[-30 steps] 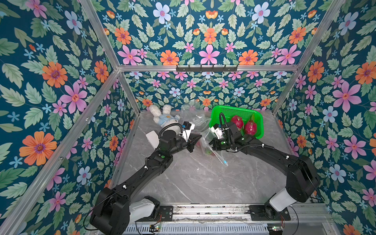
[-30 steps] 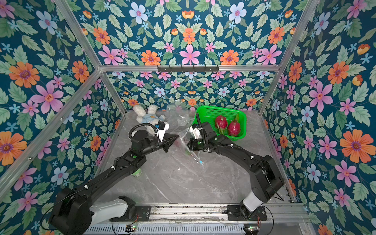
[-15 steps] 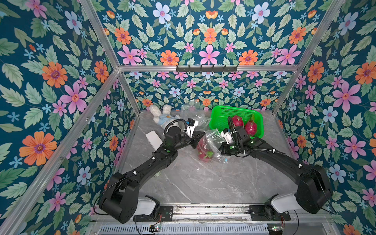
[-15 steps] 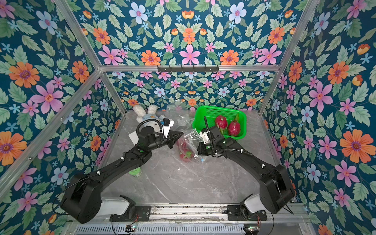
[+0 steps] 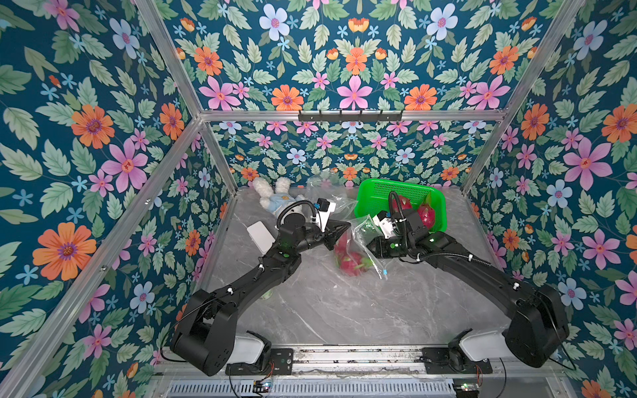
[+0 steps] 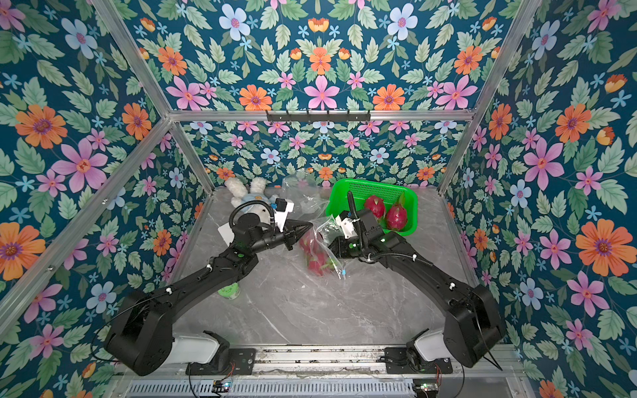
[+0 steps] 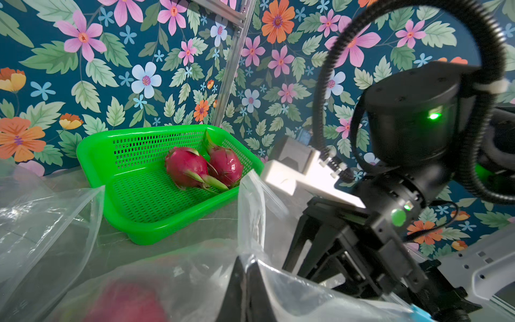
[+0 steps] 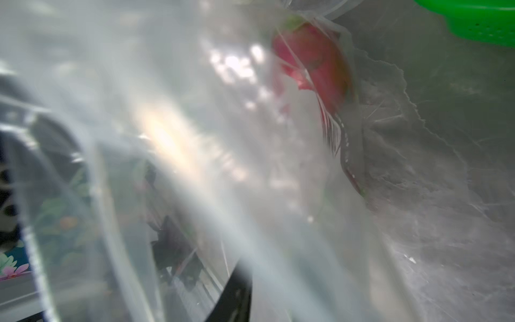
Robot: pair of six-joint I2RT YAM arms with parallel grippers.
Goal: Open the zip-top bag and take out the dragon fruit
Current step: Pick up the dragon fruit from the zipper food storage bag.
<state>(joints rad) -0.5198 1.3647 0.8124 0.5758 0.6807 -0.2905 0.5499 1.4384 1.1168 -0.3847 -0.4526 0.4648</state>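
Note:
The clear zip-top bag [image 5: 358,241] hangs between my two arms in both top views, with a magenta dragon fruit [image 5: 348,258] inside it, low over the marble table. My left gripper [image 5: 339,231] is shut on the bag's upper edge; the left wrist view shows the film pinched between its fingertips [image 7: 237,276]. My right gripper [image 5: 367,239] is pressed against the bag's other side. Plastic veils the right wrist view, leaving one finger [image 8: 237,290] and the fruit [image 8: 315,64] visible. Two more dragon fruit [image 5: 425,215] [image 5: 401,203] lie in the green basket [image 5: 389,193].
A white plush toy [image 5: 275,200] lies at the back left, with a crumpled empty clear bag [image 5: 327,193] beside it. A white card [image 5: 260,236] sits behind my left arm, and a small green object [image 6: 229,293] under it. The basket stands right behind my right wrist.
The bag has gone from a flat strip held between my grippers to hanging spread between the arms, and the fruit inside now shows. My left gripper has moved slightly sideways with the edge.

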